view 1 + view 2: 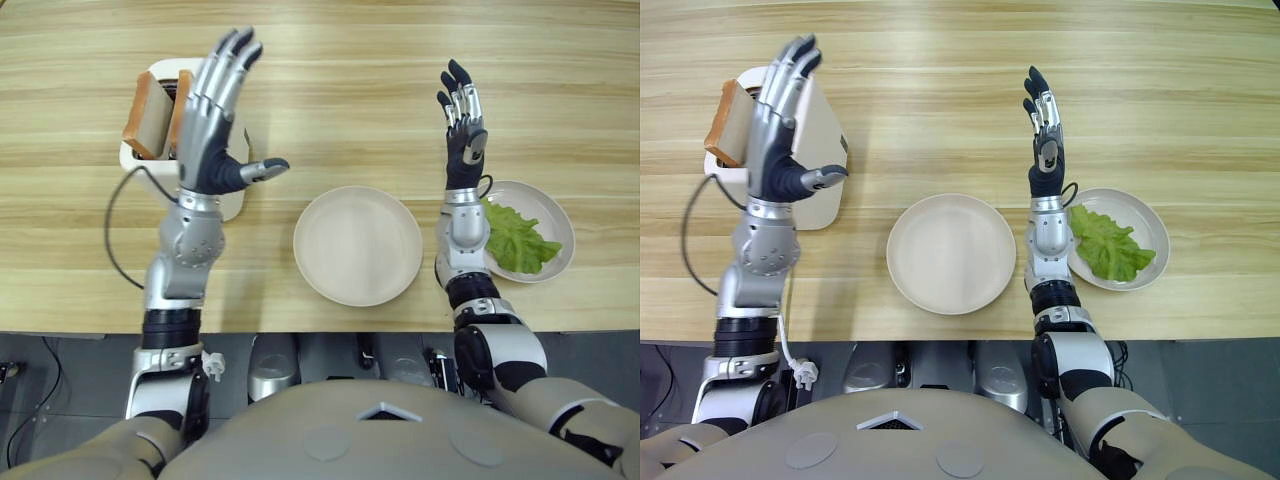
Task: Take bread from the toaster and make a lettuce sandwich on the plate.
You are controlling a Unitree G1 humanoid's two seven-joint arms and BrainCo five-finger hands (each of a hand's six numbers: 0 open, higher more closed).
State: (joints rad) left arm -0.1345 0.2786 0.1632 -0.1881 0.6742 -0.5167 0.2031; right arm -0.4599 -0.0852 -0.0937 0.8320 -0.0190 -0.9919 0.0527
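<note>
Overhead, a pale wooden table with a long straight grain (400, 80) is filling most of the view, and a strip of dark floor (60, 380) with loose cables is showing below its near edge. One white plastic toaster (823, 125) is standing at the table's left side, and one black cord (108, 235) is looping out from the left arm. Two browned bread slices (146, 115) are sticking up out of the toaster's top, side by side. Two round cream plates are lying on the table. The empty plate (358, 245) is sitting at the centre near the front edge. The second plate (545, 200) is sitting to its right, apart from it, and is carrying one helping of ruffled green lettuce (520, 240). Two silver-and-black robot hands are being held up over the table. The left hand (208, 120) is hovering in front of the toaster with its fingers stretched straight and the thumb jutting sideways. It is grasping nothing, though it is overlapping the nearer slice and contact cannot be judged. The right hand (462, 125) is rising between the two plates, beyond them, fingers spread straight and pointing away, also holding nothing. One white power plug (800, 375) is dangling beside the left arm below the table edge.
</note>
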